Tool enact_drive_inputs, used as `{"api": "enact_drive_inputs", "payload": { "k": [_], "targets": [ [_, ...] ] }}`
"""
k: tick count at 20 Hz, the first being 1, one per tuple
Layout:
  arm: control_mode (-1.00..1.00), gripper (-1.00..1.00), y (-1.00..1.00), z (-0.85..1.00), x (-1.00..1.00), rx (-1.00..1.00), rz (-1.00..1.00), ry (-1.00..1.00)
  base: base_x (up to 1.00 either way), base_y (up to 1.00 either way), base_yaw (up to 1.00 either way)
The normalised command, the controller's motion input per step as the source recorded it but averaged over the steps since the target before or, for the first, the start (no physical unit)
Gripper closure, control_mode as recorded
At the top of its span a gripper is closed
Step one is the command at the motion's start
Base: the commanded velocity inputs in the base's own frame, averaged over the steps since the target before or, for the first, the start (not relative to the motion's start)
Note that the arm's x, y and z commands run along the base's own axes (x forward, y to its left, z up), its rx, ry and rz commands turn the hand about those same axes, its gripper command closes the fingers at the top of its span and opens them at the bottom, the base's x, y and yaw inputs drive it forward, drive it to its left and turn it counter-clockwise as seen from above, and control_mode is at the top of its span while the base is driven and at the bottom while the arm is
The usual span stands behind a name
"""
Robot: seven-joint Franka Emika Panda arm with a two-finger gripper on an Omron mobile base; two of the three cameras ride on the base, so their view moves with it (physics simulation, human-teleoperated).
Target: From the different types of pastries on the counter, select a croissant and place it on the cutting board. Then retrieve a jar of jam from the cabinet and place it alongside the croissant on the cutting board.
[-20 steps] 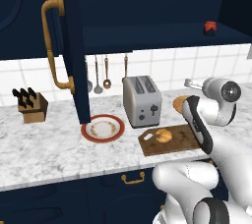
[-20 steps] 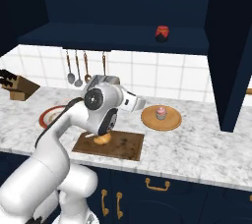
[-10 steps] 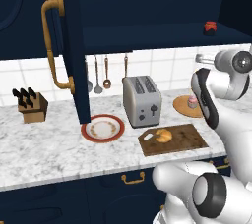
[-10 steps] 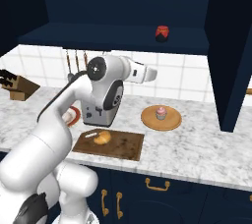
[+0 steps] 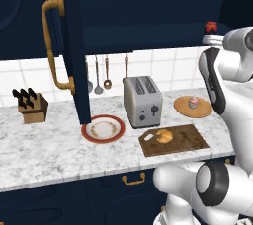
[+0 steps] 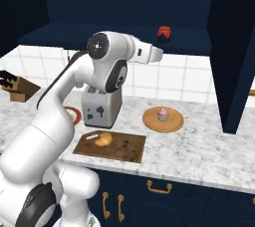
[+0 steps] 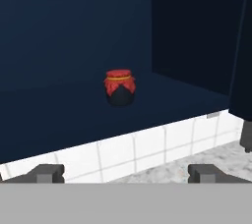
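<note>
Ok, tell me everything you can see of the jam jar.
The jar is small and squat, with a dark body and a red cloth-like cover tied by a thin yellow band at the neck. It stands upright on the dark floor of the open cabinet, alone, nothing touching it. The gripper faces it from outside, fingers spread, well short of it.

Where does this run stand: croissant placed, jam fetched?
Done: the croissant lies on the cutting board. In hand: the open, empty gripper is raised and faces the jar of jam, which sits apart from it on the open cabinet's shelf. Left: grasp the jar and set it beside the croissant.
</note>
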Motion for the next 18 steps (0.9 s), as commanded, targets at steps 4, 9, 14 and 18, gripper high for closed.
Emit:
{"api": "enact_drive_inputs", "payload": {
  "k": [4, 9, 14, 18],
  "targets": [
    [-1.00, -1.00, -0.03, 0.26, 0.13, 0.06, 0.00, -0.06, 0.00, 0.00, 0.00],
    [-1.00, -1.00, 0.00, 0.37, 0.01, 0.07, 0.00, -0.12, 0.00, 0.00, 0.00],
    [-1.00, -1.00, 0.02, -0.02, 0.07, 0.00, 0.00, 0.00, 0.00, 0.00, 0.00],
    [-1.00, -1.00, 0.24, 0.14, 0.39, -0.13, -0.13, 0.00, 0.00, 0.00, 0.00]
  ]
}}
